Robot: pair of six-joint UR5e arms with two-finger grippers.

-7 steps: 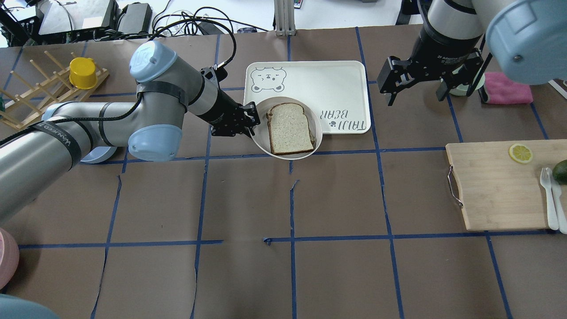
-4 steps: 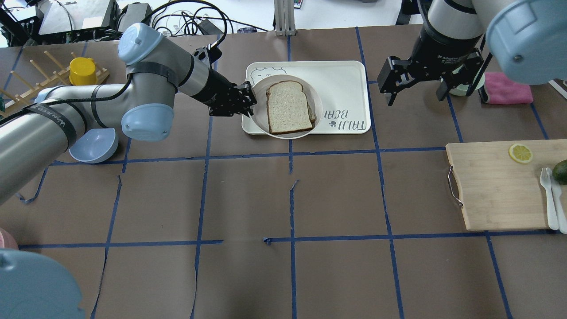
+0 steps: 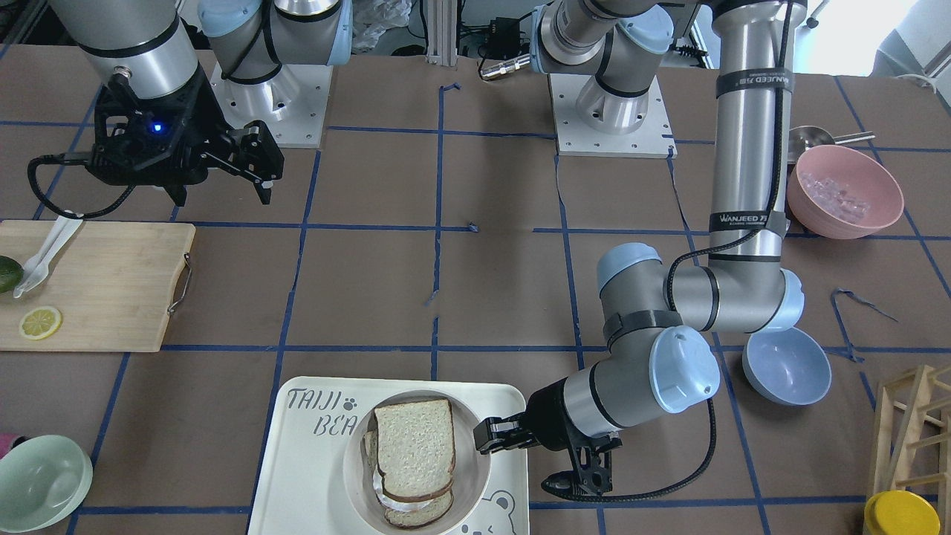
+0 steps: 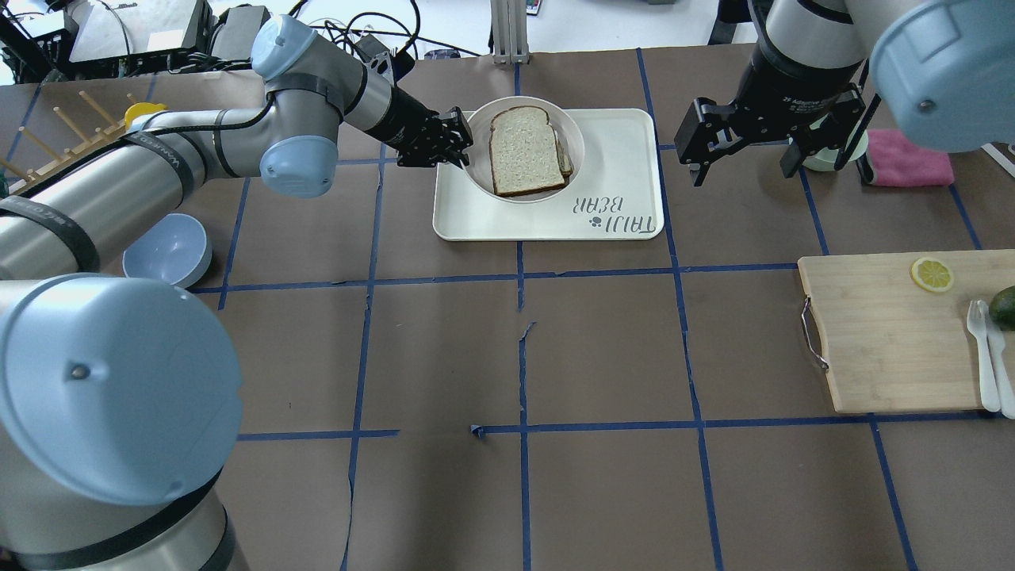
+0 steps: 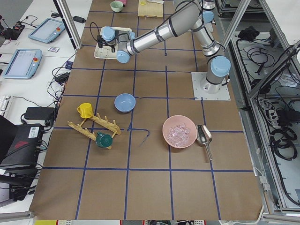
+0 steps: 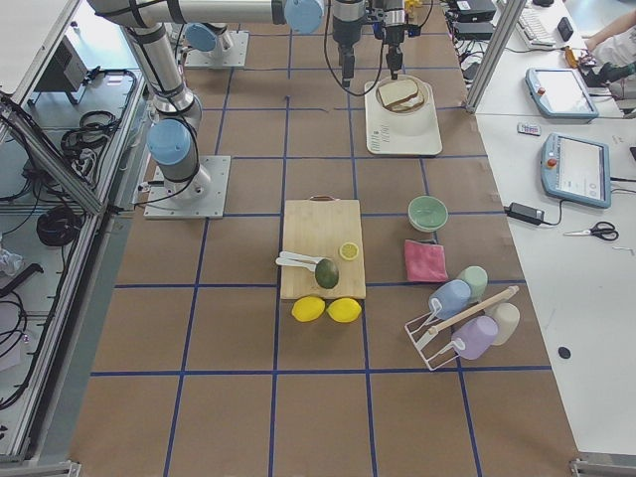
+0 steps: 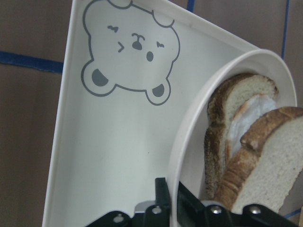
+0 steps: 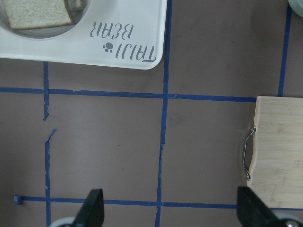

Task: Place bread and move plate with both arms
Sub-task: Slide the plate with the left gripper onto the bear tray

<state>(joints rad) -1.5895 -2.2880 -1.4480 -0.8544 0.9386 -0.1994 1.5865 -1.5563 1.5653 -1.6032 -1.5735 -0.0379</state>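
The off-white plate (image 4: 479, 162) is over the far left part of the cream tray (image 4: 618, 151), its rim reaching past the tray's far edge. The plain bread slice (image 4: 523, 151) lies in it on top of another slice with white filling (image 7: 244, 125). My left gripper (image 4: 453, 144) is shut on the plate's left rim, as the left wrist view shows (image 7: 173, 198). In the front view the plate (image 3: 483, 475), the bread (image 3: 414, 446) and the left gripper (image 3: 494, 437) show at the bottom. My right gripper (image 4: 745, 166) is open and empty, above the table right of the tray.
A wooden cutting board (image 4: 888, 341) with a lemon slice, a fork and an avocado lies at the right. A blue bowl (image 4: 166, 250) sits under my left arm. A pink cloth (image 4: 908, 159), a pink bowl (image 3: 843, 189), a green bowl (image 3: 41, 472) and a wooden rack (image 3: 914, 423) stand around.
My left gripper has carried the plate with the bread away from me, from the tray's near edge to over its far left part. The right arm has not moved.
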